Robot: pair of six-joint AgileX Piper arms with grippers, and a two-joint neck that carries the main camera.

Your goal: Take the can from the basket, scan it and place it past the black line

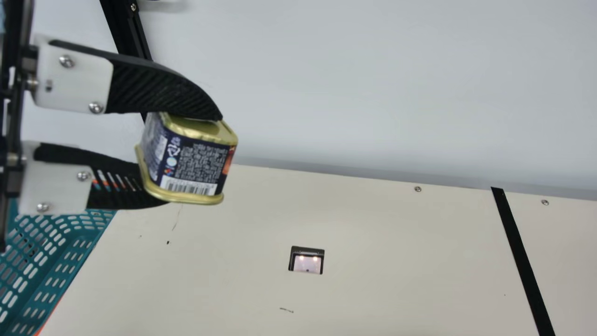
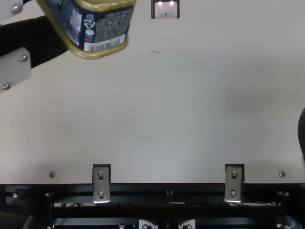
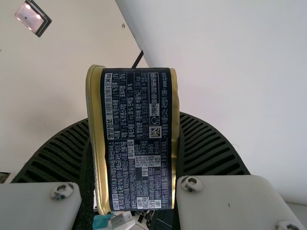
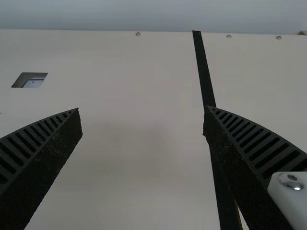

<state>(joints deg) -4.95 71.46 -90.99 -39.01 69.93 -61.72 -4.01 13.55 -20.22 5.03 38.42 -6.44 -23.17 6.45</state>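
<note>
left hand [image 1: 193, 161]: squeezed on boxy can [image 1: 198, 161], up in the air | right hand [image 2: 302, 133]: fingers wide apart | scanner [image 1: 308, 264]: lit, in worktop [image 1: 373, 289]

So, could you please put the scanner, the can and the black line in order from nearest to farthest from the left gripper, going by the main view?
1. Can: held in the left gripper, at the view's left.
2. Scanner: lower down, near the middle.
3. Black line: well to the right, past the scanner.
</note>
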